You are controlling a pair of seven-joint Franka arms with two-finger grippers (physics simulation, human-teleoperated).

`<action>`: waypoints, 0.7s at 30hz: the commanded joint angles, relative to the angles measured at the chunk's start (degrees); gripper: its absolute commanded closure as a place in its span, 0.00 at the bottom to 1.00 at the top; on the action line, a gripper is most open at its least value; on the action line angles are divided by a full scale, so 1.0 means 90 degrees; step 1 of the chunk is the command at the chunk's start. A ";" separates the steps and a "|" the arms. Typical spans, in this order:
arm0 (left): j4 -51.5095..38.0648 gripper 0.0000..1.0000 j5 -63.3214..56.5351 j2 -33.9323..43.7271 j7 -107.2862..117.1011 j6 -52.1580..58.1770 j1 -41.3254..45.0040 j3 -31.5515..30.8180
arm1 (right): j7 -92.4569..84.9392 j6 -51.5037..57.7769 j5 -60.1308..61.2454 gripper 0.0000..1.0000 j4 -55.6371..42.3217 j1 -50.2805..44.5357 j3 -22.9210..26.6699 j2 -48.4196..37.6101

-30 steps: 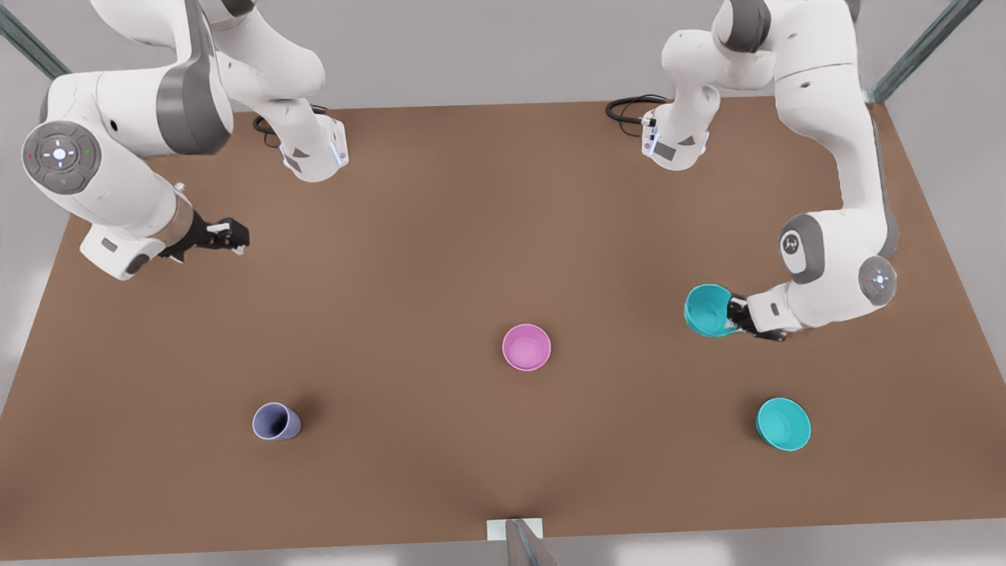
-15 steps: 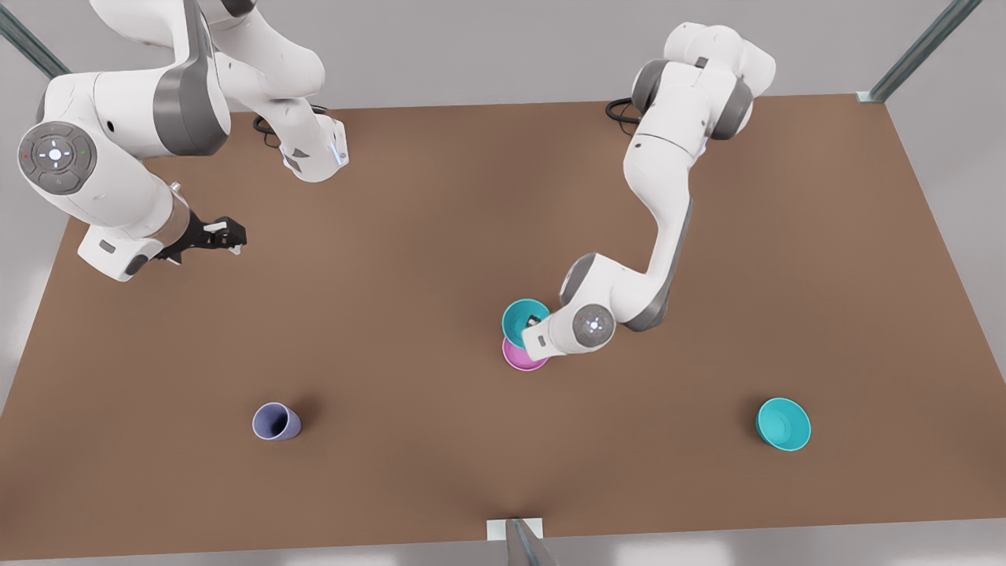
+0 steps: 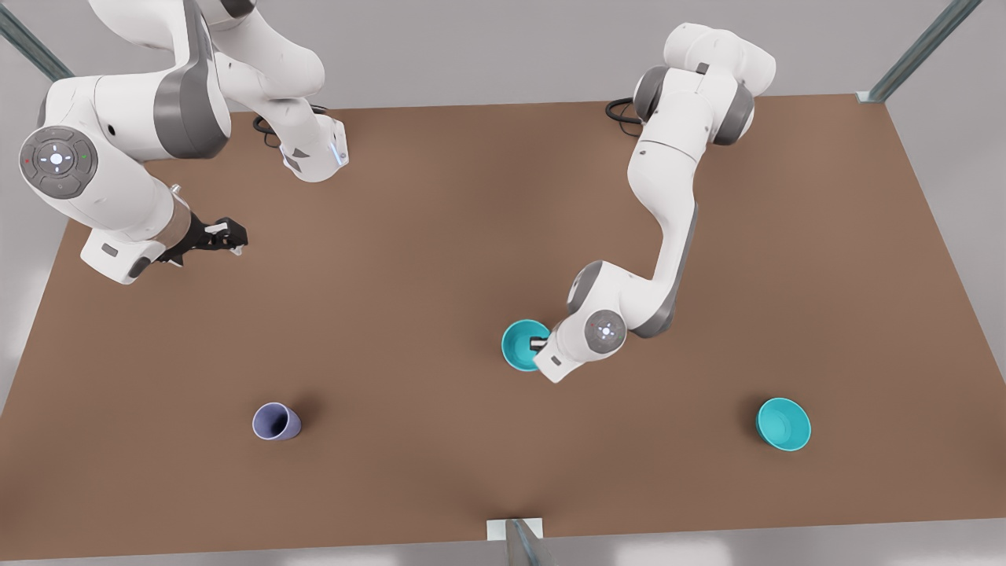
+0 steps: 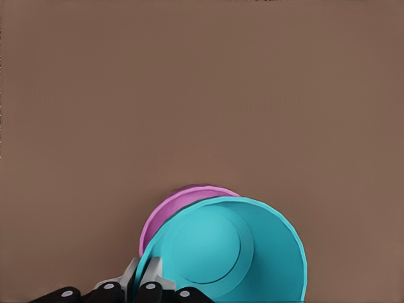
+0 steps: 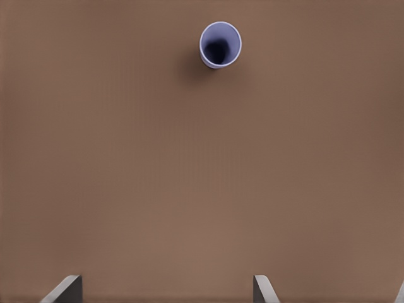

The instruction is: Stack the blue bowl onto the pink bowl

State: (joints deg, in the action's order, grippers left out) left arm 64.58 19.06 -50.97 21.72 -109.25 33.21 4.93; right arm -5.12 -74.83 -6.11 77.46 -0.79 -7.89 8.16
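I see left gripper [image 3: 541, 343] clamped on blue bowl [image 3: 522, 346] rim, over pink bowl [image 4: 183, 205]; right gripper [image 3: 228, 236] waits, fingers spread wide.

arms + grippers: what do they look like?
Both arms: glossy white shells, grey joint bands, round caps with small lights. Left gripper and right gripper: black bodies, pale grey fingers. Black cables coil at the bases.

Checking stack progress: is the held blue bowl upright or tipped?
Upright: the blue bowl opens upward over the pink bowl, gripped by the left gripper.
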 commanded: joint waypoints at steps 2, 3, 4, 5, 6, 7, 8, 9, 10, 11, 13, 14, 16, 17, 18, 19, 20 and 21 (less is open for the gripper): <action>0.0050 0.79 0.0011 0.0009 0.1610 -0.0098 -0.0009 0.0000 | -0.0105 0.0004 0.0005 0.00 -0.0003 0.0000 -0.0002 -0.0008; 0.0099 0.79 0.0011 0.0009 0.1610 -0.0098 0.0001 0.0000 | -0.0105 0.0004 0.0014 0.00 -0.0003 0.0000 -0.0002 0.0002; 0.0138 0.79 0.0011 0.0009 0.1610 -0.0098 0.0011 0.0000 | -0.0105 0.0004 0.0014 0.00 -0.0003 0.0000 -0.0002 0.0002; 0.0148 0.79 0.0011 0.0009 0.1620 -0.0098 0.0011 0.0000 | -0.0105 0.0004 0.0014 0.00 -0.0003 0.0000 -0.0002 0.0002; 0.0158 0.79 0.0011 0.0009 0.1620 -0.0098 0.0021 0.0000 | -0.0105 0.0004 0.0014 0.00 -0.0003 0.0000 -0.0002 0.0002; 0.0158 0.79 0.0011 0.0009 0.1620 -0.0098 0.0030 0.0000 | -0.0105 0.0014 0.0014 0.00 -0.0003 0.0009 -0.0002 0.0002; 0.0158 0.79 0.0011 0.0009 0.1630 -0.0098 0.0040 -0.0010 | -0.0105 0.0024 0.0014 0.00 0.0007 0.0000 -0.0002 0.0002; 0.0158 0.79 0.0011 -0.0001 0.1620 -0.0098 0.0050 -0.0010 | -0.0105 0.0024 0.0014 0.00 0.0007 0.0000 -0.0002 0.0002; 0.0158 0.79 0.0011 -0.0021 0.1620 -0.0098 0.0060 -0.0010 | -0.0105 0.0024 0.0014 0.00 0.0007 0.0009 -0.0002 0.0002; 0.0158 0.79 0.0011 -0.0030 0.1630 -0.0098 0.0069 -0.0010 | -0.0105 0.0024 0.0014 0.00 0.0007 0.0009 -0.0002 0.0012; 0.0158 0.79 0.0011 -0.0040 0.1630 -0.0107 0.0069 -0.0010 | -0.0105 0.0014 0.0005 0.00 -0.0003 0.0000 -0.0002 0.0002; 0.0158 0.71 0.0011 -0.0040 0.1620 -0.0107 0.0069 -0.0010 | -0.0105 0.0014 0.0005 0.00 -0.0003 0.0000 -0.0002 0.0002; 0.0158 0.00 0.0021 -0.0030 0.1630 -0.0088 0.0050 -0.0010 | -0.0105 0.0004 0.0005 0.00 -0.0003 0.0000 -0.0002 0.0002; 0.0148 0.00 0.0031 -0.0001 0.1630 0.0107 0.0030 -0.0010 | -0.0105 0.0014 0.0005 0.00 -0.0003 0.0000 -0.0002 0.0002; 0.0129 0.00 0.0002 0.0223 0.1649 0.0847 -0.0018 0.0038 | -0.0105 0.0004 0.0014 0.00 -0.0003 0.0000 -0.0002 0.0002; 0.0099 0.00 -0.0154 0.0807 0.1640 0.2115 -0.0466 0.0039 | -0.0105 0.0004 0.0014 0.00 -0.0003 0.0009 -0.0002 0.0002; 0.0070 0.00 -0.0446 0.1266 0.1620 0.2945 -0.0798 0.0039 | -0.0115 0.0014 0.0014 0.00 -0.0003 0.0009 -0.0002 0.0002; 0.0070 0.00 -0.0691 0.1969 0.1397 0.3514 -0.1258 0.0029 | -0.0115 0.0014 0.0014 0.00 -0.0003 0.0000 -0.0002 0.0002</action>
State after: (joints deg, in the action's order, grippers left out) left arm 65.35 17.30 -36.74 30.78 -97.56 24.13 5.25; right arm -5.79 -74.75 -6.02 77.46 -0.74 -7.89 8.24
